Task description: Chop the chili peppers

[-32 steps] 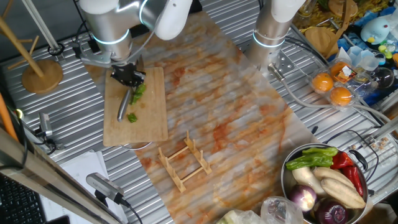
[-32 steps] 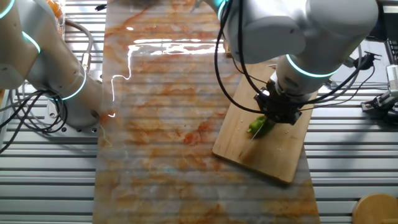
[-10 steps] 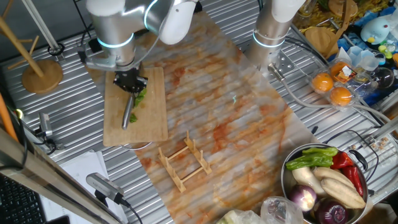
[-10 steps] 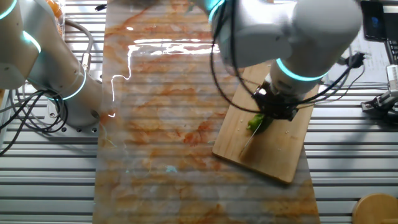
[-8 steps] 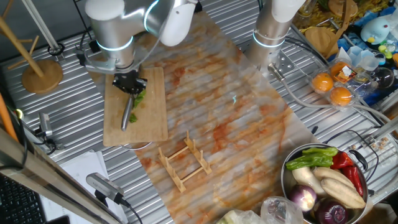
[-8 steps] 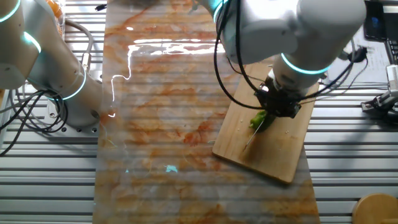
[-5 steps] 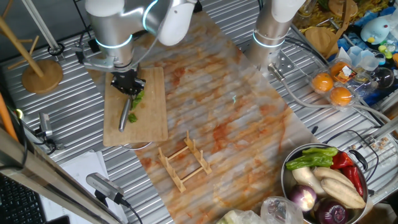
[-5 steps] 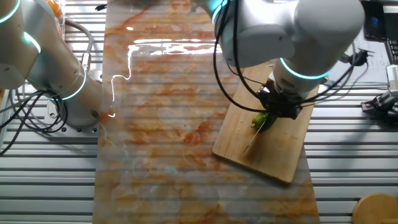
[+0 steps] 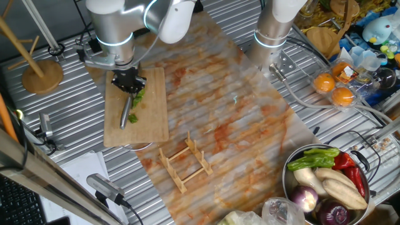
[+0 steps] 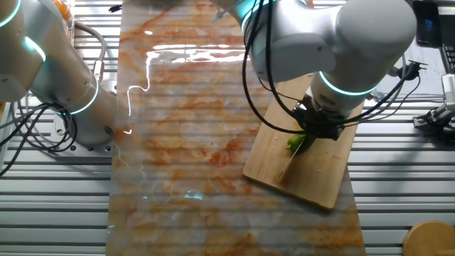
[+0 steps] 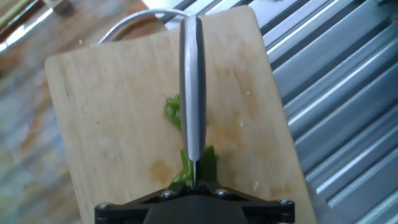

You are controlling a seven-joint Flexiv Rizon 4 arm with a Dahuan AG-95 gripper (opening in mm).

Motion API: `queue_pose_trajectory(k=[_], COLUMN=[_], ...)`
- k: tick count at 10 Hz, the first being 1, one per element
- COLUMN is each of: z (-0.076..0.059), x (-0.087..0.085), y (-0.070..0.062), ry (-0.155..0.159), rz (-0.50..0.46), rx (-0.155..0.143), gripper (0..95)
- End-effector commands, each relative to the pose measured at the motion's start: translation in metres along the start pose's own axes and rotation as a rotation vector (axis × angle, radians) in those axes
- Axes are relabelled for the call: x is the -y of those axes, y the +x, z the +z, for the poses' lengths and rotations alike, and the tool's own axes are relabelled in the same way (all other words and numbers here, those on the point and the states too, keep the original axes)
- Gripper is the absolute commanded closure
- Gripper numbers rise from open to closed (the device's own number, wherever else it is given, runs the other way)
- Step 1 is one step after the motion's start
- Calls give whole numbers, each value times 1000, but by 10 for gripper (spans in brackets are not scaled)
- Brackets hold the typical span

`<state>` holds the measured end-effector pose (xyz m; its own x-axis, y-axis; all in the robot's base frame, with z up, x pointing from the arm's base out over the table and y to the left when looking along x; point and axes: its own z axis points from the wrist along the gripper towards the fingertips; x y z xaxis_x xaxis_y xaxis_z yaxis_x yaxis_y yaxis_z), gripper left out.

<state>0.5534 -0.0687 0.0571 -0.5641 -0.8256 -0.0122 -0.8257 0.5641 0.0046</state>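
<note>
The chili peppers (image 9: pixel 137 97) lie as bright green pieces on the wooden cutting board (image 9: pixel 150 119), and in the other fixed view the chili peppers (image 10: pixel 294 142) sit under the hand. In the hand view the chili peppers (image 11: pixel 174 112) lie on both sides of the knife (image 11: pixel 192 93). My gripper (image 9: pixel 128 82) is shut on the knife (image 9: pixel 126 112), whose blade runs down across the cutting board (image 11: pixel 112 93) over the green pieces. The gripper (image 10: pixel 318 126) hides part of the pepper.
A wooden rack (image 9: pixel 184 160) stands on the mat in front of the board. A metal bowl of mixed vegetables (image 9: pixel 325 181) sits at the front right. A second arm's base (image 9: pixel 275 31) stands at the back, oranges (image 9: pixel 334 87) beside it. A wooden stand (image 9: pixel 40 72) is at the left.
The gripper with the knife has shifted slightly along the board over the green pieces; the pieces lie closer together than 3.2 s ago.
</note>
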Motion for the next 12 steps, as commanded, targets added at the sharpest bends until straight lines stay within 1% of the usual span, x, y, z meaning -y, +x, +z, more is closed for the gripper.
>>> queue_pose_trajectory(k=[1, 2, 3, 4, 6, 7, 8, 9, 10, 11, 12], z=[-2, 2, 9, 14, 19, 25, 23, 22, 22, 18, 17], x=[-6, -4, -1, 2, 6, 9, 10, 11, 11, 10, 9], y=[13, 13, 7, -5, -19, -42, -48, -50, -51, -50, -48], ry=[10, 10, 13, 20, 20, 26, 6, 22, 17, 23, 22], rz=[-10, -5, 2, 12, 22, 44, 47, 40, 50, 43, 40], rx=[-11, 7, 18, 14, 19, 10, -16, 8, 11, 4, 8], gripper=[950, 950, 950, 950, 950, 950, 950, 950, 950, 950, 950])
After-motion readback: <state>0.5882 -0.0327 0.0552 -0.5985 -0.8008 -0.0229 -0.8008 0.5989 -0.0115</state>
